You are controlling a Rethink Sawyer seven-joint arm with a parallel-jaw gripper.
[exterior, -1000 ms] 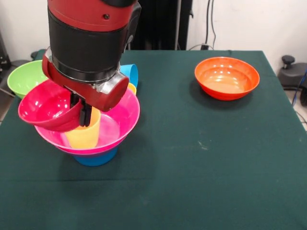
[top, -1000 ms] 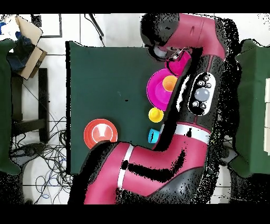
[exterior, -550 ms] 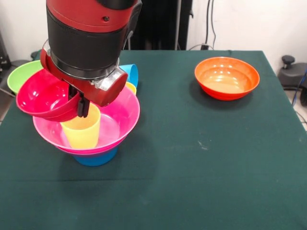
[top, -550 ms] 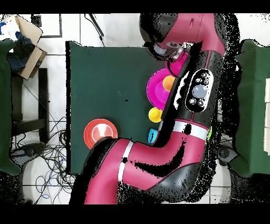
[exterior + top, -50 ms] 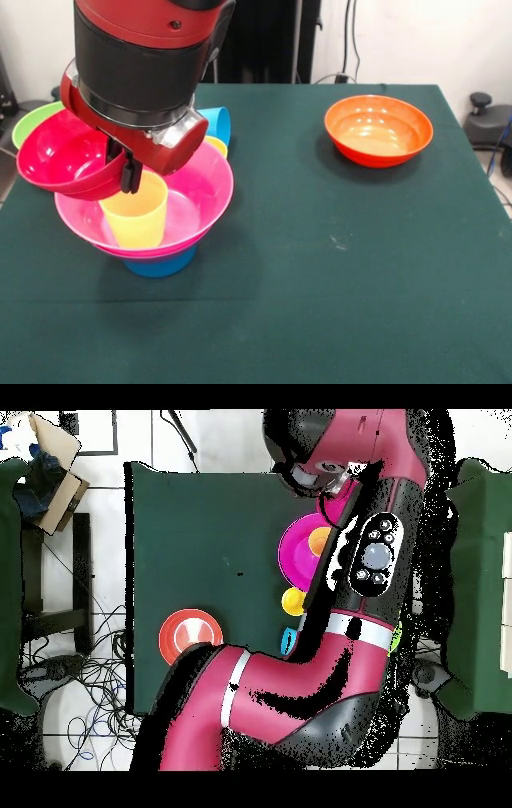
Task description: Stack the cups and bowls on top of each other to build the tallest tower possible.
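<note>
A: We see the arm (image 5: 144, 64) over the bench's (image 5: 320, 264) left edge, as the front camera faces it. And the tower?

B: Beneath it, near that edge: the pink bowl (image 5: 196, 200) sits on a blue bowl (image 5: 160, 262), with a yellow cup (image 5: 136, 214) standing upright inside the pink one.

A: The hand (image 5: 126, 172)?

B: Clenched on the red bowl's (image 5: 60, 160) rim; we see that bowl tilted, off the pile, just above the pink rim.

A: The rest?

B: The orange bowl (image 5: 378, 130) lies well apart near the far right corner, a green bowl (image 5: 32, 122) shows at the left edge, and a blue cup (image 5: 216, 122) lies tipped behind the tower.
</note>
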